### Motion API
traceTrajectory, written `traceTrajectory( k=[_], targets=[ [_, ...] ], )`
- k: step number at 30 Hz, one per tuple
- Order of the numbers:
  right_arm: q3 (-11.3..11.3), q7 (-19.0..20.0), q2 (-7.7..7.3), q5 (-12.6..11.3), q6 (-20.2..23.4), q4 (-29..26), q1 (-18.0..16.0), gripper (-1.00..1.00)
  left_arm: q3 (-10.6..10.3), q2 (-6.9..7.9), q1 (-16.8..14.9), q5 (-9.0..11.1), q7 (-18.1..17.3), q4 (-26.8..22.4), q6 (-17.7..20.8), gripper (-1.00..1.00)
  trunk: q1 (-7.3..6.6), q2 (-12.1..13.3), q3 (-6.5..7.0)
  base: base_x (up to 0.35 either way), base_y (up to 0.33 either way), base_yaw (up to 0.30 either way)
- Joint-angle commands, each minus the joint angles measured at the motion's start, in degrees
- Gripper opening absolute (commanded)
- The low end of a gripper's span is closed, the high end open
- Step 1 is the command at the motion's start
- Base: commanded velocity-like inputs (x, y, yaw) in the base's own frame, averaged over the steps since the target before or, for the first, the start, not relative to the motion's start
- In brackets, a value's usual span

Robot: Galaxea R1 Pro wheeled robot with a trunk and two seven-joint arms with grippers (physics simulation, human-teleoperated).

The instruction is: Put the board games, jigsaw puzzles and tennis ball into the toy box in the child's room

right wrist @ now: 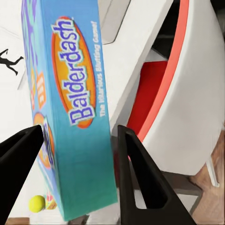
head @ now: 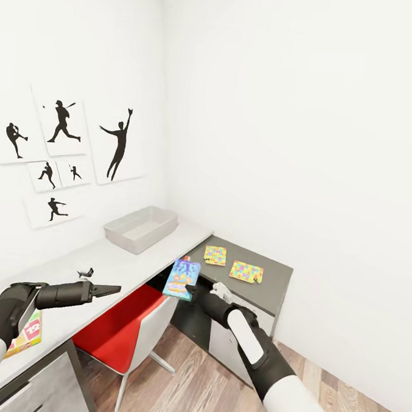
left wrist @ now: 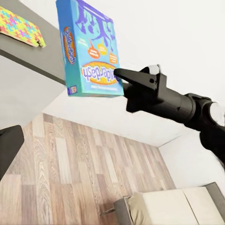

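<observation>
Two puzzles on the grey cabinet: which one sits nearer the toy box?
The squarer puzzle, on the cabinet's end nearest the toy box. The wider puzzle lies farther along, toward the right wall.

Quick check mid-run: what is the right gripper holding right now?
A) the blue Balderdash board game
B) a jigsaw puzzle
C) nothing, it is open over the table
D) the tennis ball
A: the right gripper is closed on the blue Balderdash board game, held up in front of the desk; the right wrist view shows the box between the fingers.
</observation>
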Motion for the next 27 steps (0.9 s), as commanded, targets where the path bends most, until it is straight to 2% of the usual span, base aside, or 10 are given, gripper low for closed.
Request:
traceTrajectory(
  k=[1,7,12,15,19,27],
  targets=[
    [-0.1,-0.7,0.0,-0.2,1.0,-0.1,-0.6,-1.0,0.0,0.01,0.0,-0.1,-0.3,0.0,0.6,1.0,0.02,0.0,-0.04,0.0,0.0,0.0],
    [-2.7,-4.4,0.0,-0.6,5.4,-0.8,-6.6,-1.0,0.1,0.01,0.0,-0.1,-0.3,0.0,0.6,1.0,0.02,0.0,-0.04,0.0,0.0,0.0],
    [-3.3,-9.1,0.0,-0.6,8.5,-0.9,-9.8,-1.0,0.3,0.04,0.0,-0.1,-0.3,0.0,0.5,1.0,0.02,0.0,-0.04,0.0,0.0,0.0],
    [-3.3,-11.4,0.0,-0.6,8.8,-1.1,-10.6,-1.0,0.4,0.02,0.0,0.0,-0.3,0.0,0.5,1.0,0.02,0.0,-0.04,0.0,0.0,0.0],
    [-3.4,-12.1,0.0,-0.6,8.8,-1.3,-10.7,-1.0,0.4,0.01,0.0,0.0,-0.3,0.0,0.5,1.0,0.02,0.0,-0.04,0.0,0.0,0.041],
    [-3.4,-12.3,0.0,-0.6,8.5,-3.1,-10.8,-1.0,0.5,0.28,0.0,0.0,-0.3,0.0,0.5,1.0,0.02,0.0,-0.04,0.055,-0.131,0.247]
  ],
)
